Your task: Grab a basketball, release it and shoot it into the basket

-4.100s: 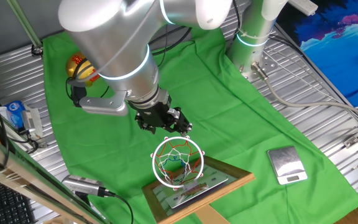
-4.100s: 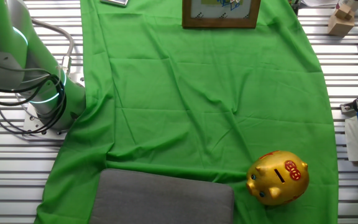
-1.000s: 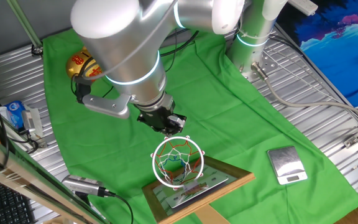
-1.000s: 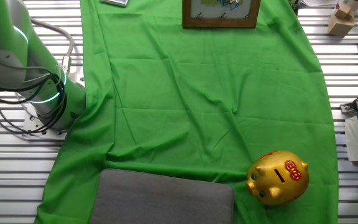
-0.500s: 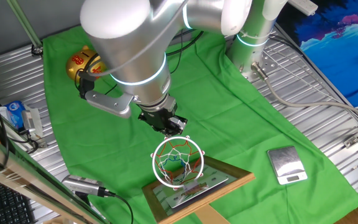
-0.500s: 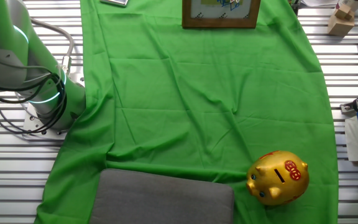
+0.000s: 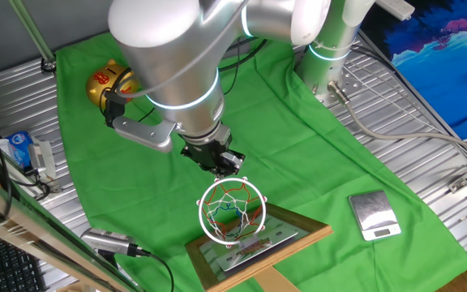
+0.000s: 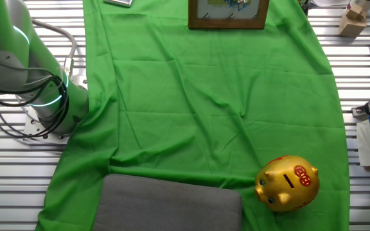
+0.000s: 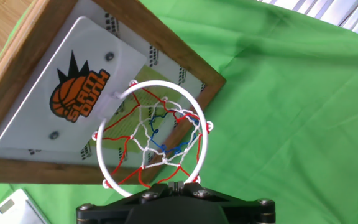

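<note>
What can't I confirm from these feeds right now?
- The basketball: not visible in any view, so whether it is held cannot be told.
- Gripper: in one fixed view the fingers are too small and dark to judge; in the hand view only the black gripper body shows at the bottom edge.
- The basket: in the other fixed view the top edge cuts it off, leaving only the lower backboard frame.
- Piggy bank: partly hidden behind the arm.
</note>
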Action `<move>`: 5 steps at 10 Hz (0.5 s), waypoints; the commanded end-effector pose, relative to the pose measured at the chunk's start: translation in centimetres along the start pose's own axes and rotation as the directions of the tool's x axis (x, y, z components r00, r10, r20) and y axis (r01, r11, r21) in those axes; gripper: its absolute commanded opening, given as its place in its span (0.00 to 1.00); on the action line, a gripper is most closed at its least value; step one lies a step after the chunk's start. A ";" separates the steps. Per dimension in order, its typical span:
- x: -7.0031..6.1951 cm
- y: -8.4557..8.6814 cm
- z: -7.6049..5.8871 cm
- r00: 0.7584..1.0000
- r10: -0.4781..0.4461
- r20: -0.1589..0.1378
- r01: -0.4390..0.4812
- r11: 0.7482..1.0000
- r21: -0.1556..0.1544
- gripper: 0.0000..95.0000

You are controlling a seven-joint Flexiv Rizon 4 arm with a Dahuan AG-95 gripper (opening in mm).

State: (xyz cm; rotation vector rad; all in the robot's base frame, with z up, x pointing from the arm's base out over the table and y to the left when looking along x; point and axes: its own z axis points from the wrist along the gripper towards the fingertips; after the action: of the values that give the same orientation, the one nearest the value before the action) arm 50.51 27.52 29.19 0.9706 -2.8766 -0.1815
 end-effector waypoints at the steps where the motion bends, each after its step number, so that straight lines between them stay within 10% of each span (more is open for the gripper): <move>1: 0.0 0.0 0.0 1.000 0.000 -0.003 0.000 1.000 0.000 0.00; 5: 0.0 0.0 0.0 1.000 -0.012 -0.004 0.012 1.000 0.002 0.00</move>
State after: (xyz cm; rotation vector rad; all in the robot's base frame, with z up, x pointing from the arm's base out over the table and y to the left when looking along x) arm 50.52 27.54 29.20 0.9899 -2.8687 -0.1782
